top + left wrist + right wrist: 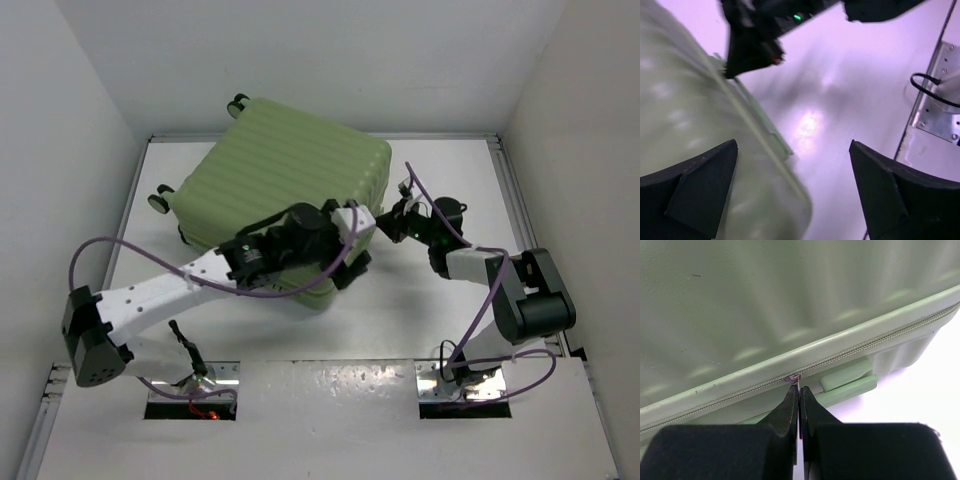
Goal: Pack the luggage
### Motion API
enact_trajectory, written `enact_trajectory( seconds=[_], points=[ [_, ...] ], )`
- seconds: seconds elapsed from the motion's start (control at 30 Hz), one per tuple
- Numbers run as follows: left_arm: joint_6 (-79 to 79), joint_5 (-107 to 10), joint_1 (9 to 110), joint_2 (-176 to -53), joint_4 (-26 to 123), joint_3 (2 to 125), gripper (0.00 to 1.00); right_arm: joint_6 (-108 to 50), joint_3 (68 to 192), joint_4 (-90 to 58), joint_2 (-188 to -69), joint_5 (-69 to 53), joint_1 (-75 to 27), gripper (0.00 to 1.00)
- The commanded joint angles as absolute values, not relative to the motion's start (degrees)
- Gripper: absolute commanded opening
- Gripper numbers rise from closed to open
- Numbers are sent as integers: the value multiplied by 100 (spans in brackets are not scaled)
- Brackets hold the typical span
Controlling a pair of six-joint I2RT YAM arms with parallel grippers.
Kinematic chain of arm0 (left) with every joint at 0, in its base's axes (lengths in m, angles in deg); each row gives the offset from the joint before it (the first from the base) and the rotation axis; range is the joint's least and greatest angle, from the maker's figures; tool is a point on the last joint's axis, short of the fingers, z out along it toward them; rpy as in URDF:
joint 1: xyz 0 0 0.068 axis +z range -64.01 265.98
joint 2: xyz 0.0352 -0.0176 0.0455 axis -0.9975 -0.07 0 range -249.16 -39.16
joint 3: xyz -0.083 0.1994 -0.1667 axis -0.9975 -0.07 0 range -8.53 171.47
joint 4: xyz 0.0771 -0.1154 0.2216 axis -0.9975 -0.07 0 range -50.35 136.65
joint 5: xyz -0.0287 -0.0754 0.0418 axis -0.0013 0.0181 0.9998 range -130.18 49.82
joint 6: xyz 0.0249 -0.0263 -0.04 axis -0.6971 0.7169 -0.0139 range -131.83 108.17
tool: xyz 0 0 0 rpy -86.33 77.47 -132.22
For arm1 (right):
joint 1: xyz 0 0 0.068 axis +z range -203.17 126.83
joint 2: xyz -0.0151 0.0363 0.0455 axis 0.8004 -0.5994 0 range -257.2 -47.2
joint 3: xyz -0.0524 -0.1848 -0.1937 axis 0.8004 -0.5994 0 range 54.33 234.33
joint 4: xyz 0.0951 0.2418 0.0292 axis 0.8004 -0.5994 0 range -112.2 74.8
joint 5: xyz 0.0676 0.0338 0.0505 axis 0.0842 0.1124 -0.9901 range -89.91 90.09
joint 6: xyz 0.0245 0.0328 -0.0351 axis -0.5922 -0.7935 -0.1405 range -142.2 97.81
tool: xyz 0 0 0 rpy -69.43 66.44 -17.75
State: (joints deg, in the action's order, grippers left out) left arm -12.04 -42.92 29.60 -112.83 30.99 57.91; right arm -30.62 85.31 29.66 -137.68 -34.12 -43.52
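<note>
Right gripper [799, 391] pinches the half-hidden zipper pull [794, 377] on the luggage [765, 300].

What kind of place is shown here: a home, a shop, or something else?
Most likely a robot test cell in a laboratory, not a home. Plain white walls enclose a white table, a left arm and a right arm are bolted at its near edge, and green luggage lies on it.

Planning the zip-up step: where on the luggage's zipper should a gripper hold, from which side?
The small pull tab on the zipper, from the luggage's side wall, pinching square to it. It is thin and sticks out, suiting the narrow pinch the right gripper shows.
</note>
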Motion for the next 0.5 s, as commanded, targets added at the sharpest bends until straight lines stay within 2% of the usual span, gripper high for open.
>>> enact_trajectory(
  seconds=[0.0, 0.17, 0.3, 0.37, 0.4, 0.47],
  points=[
    [-674, -3456, 2308, -11841, 2881, 6020, 100, -3247, 8781, 3253, -13650, -3111, -4526, 0],
    [-270, -2516, 2095, -12686, 2828, 6450, 100, -3704, 8948, 3051, -13747, -2970, -4693, 0],
    [-51, -1752, 2033, -13565, 2336, 7293, 98, -3916, 8975, 2998, -13791, -2891, -4764, 0],
    [134, -708, 1867, -13995, 2135, 7644, 89, -4012, 8992, 2989, -13808, -2882, -4799, 0],
    [257, -443, 1866, -14493, 1759, 7873, 86, -4039, 8992, 3006, -13826, -2882, -4842, 0],
    [425, -239, 1866, -14726, 1756, 8086, 83, -4127, 9010, 3024, -13870, -2882, -4851, 0]
  ],
)
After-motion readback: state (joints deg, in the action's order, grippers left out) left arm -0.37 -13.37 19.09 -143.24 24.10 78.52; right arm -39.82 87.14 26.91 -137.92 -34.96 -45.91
